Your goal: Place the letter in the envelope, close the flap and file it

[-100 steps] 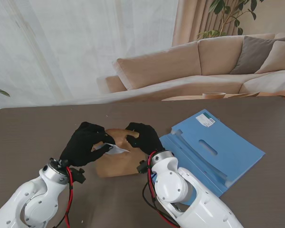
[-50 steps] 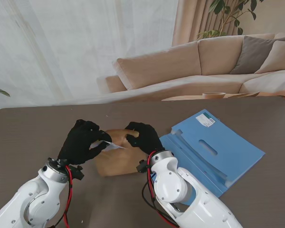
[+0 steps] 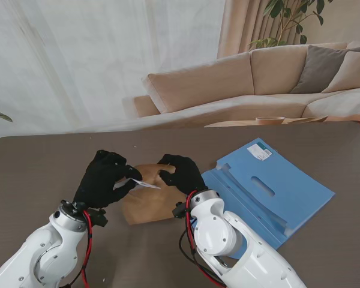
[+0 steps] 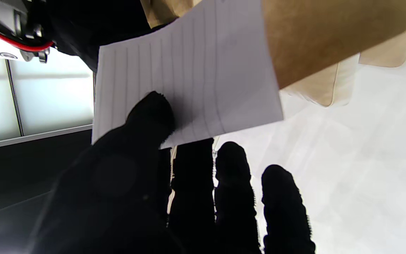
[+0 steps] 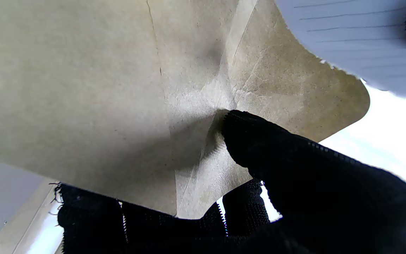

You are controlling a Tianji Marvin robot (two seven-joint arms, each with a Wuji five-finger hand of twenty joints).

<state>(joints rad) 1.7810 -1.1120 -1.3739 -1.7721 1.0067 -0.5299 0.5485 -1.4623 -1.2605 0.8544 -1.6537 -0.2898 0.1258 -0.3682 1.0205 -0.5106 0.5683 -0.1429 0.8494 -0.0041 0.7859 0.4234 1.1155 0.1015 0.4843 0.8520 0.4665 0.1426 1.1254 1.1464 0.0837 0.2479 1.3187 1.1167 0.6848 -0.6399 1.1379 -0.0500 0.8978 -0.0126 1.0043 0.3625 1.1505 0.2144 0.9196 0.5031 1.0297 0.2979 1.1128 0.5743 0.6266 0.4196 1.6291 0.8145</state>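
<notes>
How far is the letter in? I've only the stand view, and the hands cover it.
Observer: In the left wrist view, the letter is still outside, in front of the envelope; most of it shows.
Operator: How does the left hand hold it?
Observer: The left hand pinches it, thumb on the lined face, fingers behind.
Operator: And the right?
Observer: The right hand pinches the envelope, thumb on its seam.

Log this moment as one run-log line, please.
step: inserting letter | left robot hand: pinching letter | right robot hand: holding envelope | letter: not in yet | folder: untouched
</notes>
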